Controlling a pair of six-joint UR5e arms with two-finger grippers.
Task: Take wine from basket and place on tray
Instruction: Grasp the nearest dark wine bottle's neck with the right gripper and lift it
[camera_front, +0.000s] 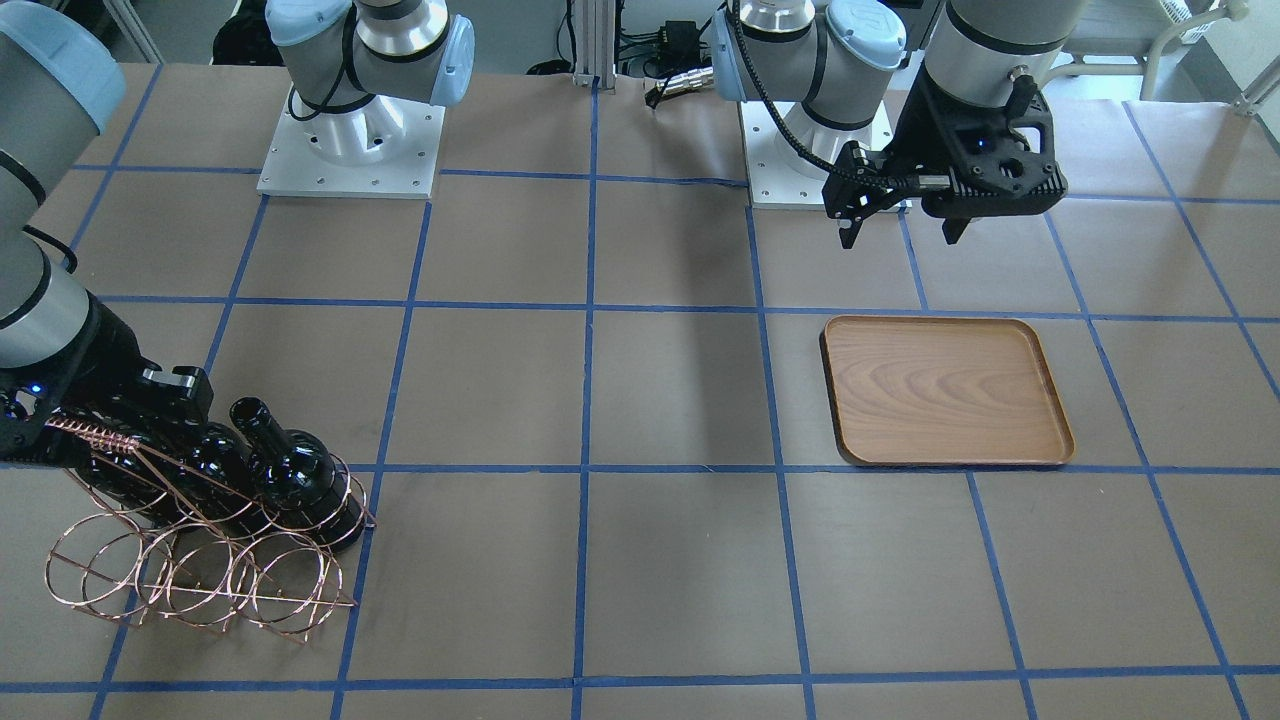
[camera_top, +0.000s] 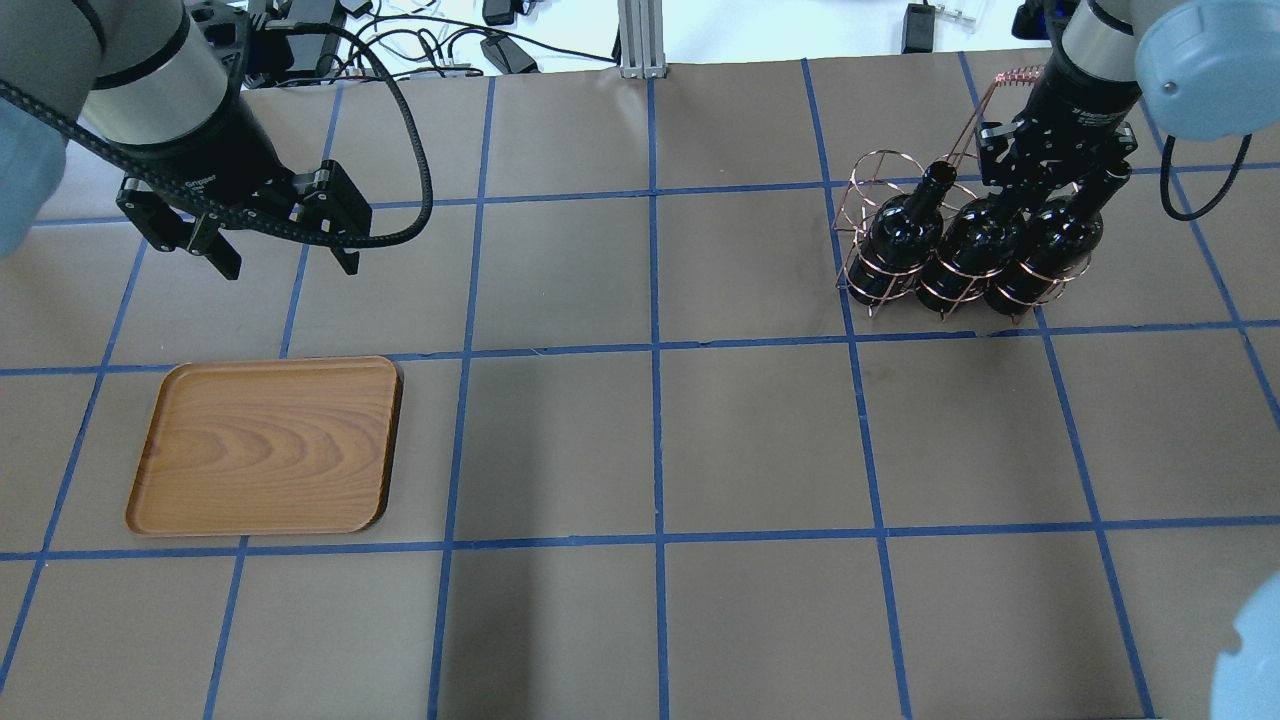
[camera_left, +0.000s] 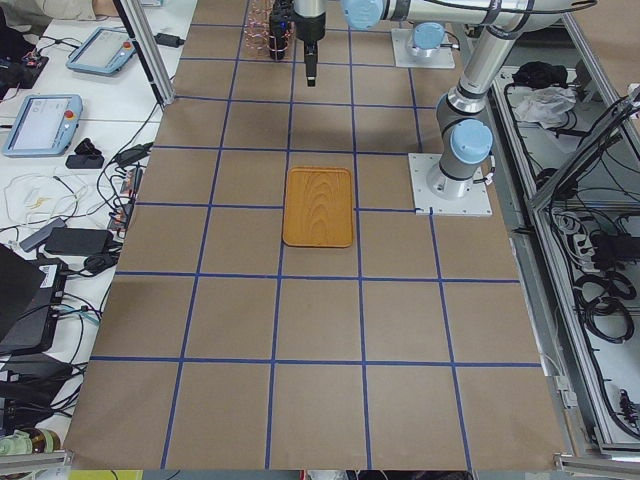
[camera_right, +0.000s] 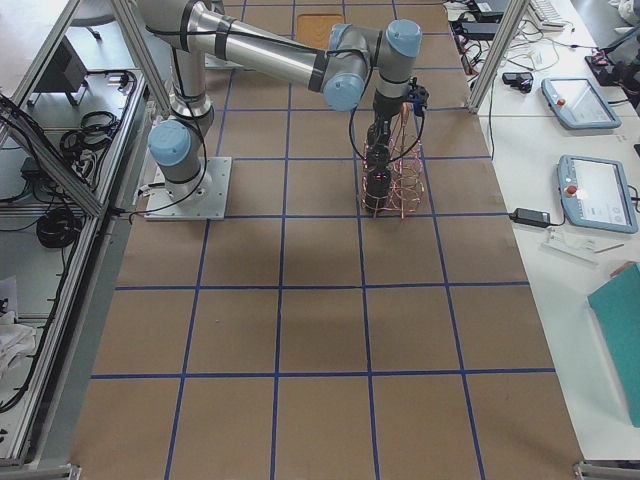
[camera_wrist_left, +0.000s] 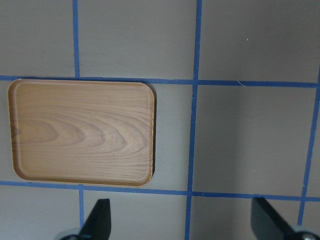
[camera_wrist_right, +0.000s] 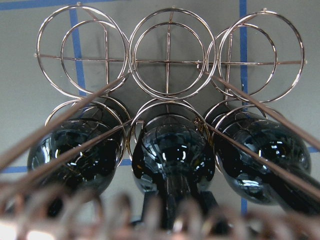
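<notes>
The copper wire basket (camera_front: 200, 580) stands near the table's right end, with three near-black wine bottles in one row of its rings. My right gripper (camera_top: 1050, 175) reaches down behind the coiled handle and is closing on the neck of the middle wine bottle (camera_top: 975, 245). The right wrist view centres that bottle (camera_wrist_right: 172, 150) with blurred fingers (camera_wrist_right: 212, 212) flanking its neck. The bottle still sits in its ring. The wooden tray (camera_top: 265, 445) lies bare at the left. My left gripper (camera_top: 285, 262) hangs open and empty above the table beside the tray (camera_wrist_left: 82, 132).
Two more bottles (camera_top: 890, 240) (camera_top: 1050, 240) flank the middle one. The basket's other row of rings (camera_wrist_right: 170, 55) holds nothing. The arm bases (camera_front: 350, 140) (camera_front: 815, 150) stand at the table's robot side. Blue tape lines grid the brown tabletop between basket and tray.
</notes>
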